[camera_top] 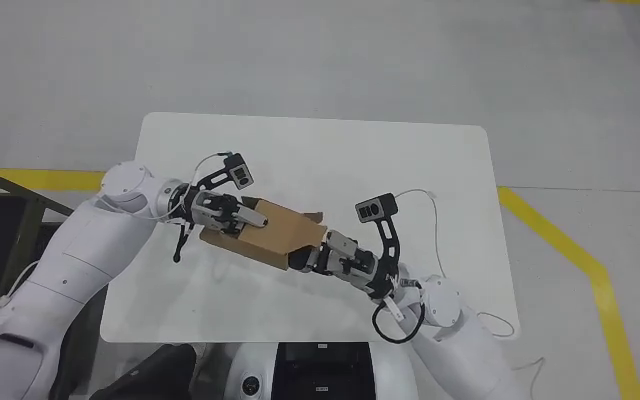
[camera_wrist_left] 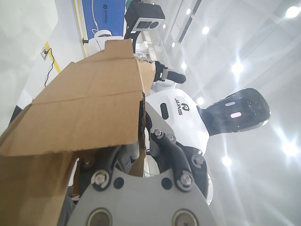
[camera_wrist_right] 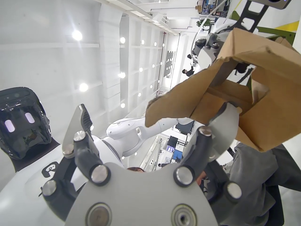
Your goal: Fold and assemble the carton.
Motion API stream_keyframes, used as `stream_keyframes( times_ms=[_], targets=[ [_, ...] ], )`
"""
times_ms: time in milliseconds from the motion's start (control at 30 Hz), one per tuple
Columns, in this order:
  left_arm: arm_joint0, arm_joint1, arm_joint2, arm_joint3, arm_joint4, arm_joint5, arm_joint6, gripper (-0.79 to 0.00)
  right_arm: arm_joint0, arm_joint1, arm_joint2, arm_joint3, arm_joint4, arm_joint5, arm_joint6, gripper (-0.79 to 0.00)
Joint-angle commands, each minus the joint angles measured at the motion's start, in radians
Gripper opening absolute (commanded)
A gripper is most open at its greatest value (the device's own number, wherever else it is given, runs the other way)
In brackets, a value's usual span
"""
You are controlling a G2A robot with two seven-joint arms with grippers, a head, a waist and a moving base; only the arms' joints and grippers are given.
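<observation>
A brown carton (camera_top: 282,236), partly folded, hangs over the middle of the white table (camera_top: 400,160) between my two arms. My left gripper (camera_top: 232,214) is shut on the carton's left end. In the left wrist view a carton (camera_wrist_left: 89,109) wall edge runs between the gripper's (camera_wrist_left: 138,132) fingers, and one finger is hidden behind the cardboard. My right gripper (camera_top: 308,259) is at the carton's other end. The right wrist view shows that gripper (camera_wrist_right: 152,109) open wide, one finger (camera_wrist_right: 78,121) free in the air and the other finger (camera_wrist_right: 225,118) pushed into the carton's (camera_wrist_right: 270,90) open end, under loose flaps.
A thin white cable (camera_top: 437,215) trails over the table's right side. Bare table surface lies behind and to the right of the carton. Yellow floor tape (camera_top: 560,235) runs past the table on the right, and a dark frame (camera_top: 25,200) stands at the left edge.
</observation>
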Motion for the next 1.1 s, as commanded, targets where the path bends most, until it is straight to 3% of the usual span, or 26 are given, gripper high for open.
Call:
stream_keyframes(
  times_ms=[0, 433, 767, 1067],
  targets=[
    [0.001, 0.000, -0.002, 0.001, -0.005, 0.004, 0.000, -0.785, -0.013, 0.005, 0.029, -0.002, 0.005, -0.007, -0.006, 0.000],
    [0.017, 0.011, -0.007, -0.037, -0.017, 0.023, 0.000, -0.785, -0.046, 0.021, 0.163, 0.005, 0.037, -0.015, -0.056, 0.000],
    [0.026, 0.029, 0.008, -0.086, -0.029, 0.040, 0.000, -0.785, -0.001, 0.014, 0.143, 0.066, 0.097, 0.004, -0.021, 0.000],
    [0.006, 0.028, 0.035, -0.058, -0.034, 0.036, 0.000, -0.785, -0.037, 0.016, 0.109, -0.005, 0.097, 0.001, 0.059, 0.000]
  ],
)
